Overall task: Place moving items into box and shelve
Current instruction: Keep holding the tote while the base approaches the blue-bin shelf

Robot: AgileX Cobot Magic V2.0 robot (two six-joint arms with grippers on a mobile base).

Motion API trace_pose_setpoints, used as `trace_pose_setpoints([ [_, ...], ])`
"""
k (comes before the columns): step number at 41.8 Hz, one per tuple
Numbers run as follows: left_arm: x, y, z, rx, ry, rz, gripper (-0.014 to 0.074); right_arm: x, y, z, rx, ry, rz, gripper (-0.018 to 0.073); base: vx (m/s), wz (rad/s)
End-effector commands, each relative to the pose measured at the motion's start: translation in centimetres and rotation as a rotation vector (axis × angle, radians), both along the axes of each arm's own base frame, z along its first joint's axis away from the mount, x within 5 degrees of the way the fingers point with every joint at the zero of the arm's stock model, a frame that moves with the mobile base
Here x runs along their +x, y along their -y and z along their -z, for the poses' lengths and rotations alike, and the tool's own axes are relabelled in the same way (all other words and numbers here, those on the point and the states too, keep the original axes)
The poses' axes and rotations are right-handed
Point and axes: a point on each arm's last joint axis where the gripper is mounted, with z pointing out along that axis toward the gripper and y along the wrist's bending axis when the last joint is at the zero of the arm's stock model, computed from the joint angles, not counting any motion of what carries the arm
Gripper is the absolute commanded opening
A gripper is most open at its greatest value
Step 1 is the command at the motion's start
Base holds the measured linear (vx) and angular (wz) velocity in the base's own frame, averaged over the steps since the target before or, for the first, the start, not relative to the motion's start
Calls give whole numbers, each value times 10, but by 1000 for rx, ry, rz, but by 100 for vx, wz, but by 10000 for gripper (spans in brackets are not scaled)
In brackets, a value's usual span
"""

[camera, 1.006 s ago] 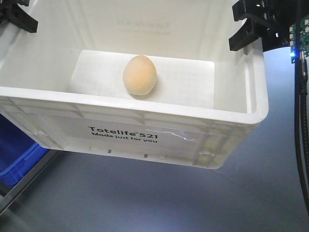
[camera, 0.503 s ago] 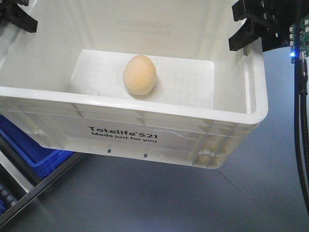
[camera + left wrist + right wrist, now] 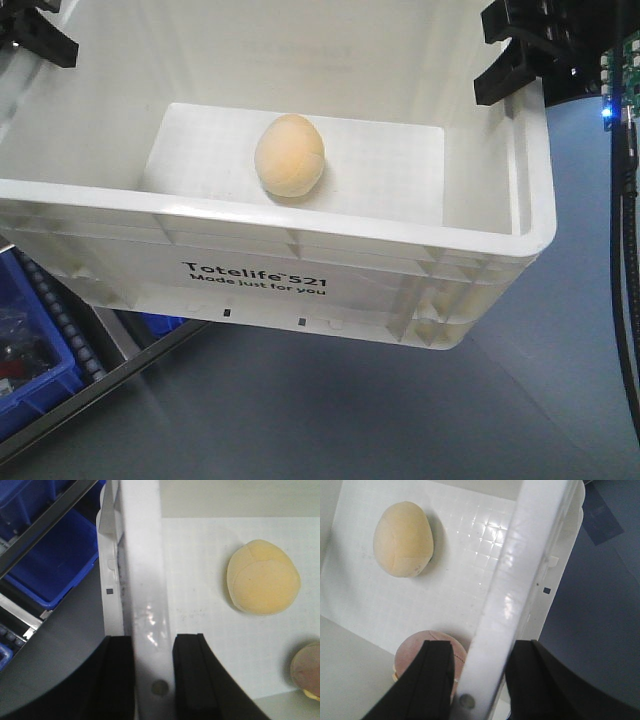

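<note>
Left hand [image 3: 152, 652] and right hand [image 3: 476, 677] are each pinching an opposite rim of the box [image 3: 300, 225], peach toy [image 3: 289, 154] and pinkish-brown toy [image 3: 409, 655] are lying loose on its floor; risk: smooth rim slipping from either pinch, tilting the box and sending the toys rolling

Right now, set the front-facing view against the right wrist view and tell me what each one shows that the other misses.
Front-facing only: the Totelife print, the blue bin below, and the left gripper. Right wrist only: a pinkish-brown toy close against the tote's wall, hidden from the front. Both: the white tote, the peach toy on its floor, and the right gripper on the rim.
</note>
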Motion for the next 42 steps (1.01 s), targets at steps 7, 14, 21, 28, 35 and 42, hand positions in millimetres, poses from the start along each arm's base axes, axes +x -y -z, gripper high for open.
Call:
trace_pose_setpoints([
  [7,-20,20,-38,-202,126,67,0,-18,-16,-35,217,120,-84,0,-6,34],
  [14,-20,20,-38,-202,126,67,0,-18,-16,-35,217,120,-84,0,-6,34],
  [21,-20,20,-38,-202,126,67,0,-18,-16,-35,217,120,-84,0,-6,36],
  [28,-20,20,-38,-202,126,67,0,-18,-16,-35,217,120,-84,0,-5,38],
  [35,-20,20,-38,-202,126,67,0,-18,-16,-35,217,120,-84,0,-4,42],
  [42,-20,20,-38,-202,126,67,0,-18,-16,-35,217,120,-84,0,-2,46],
])
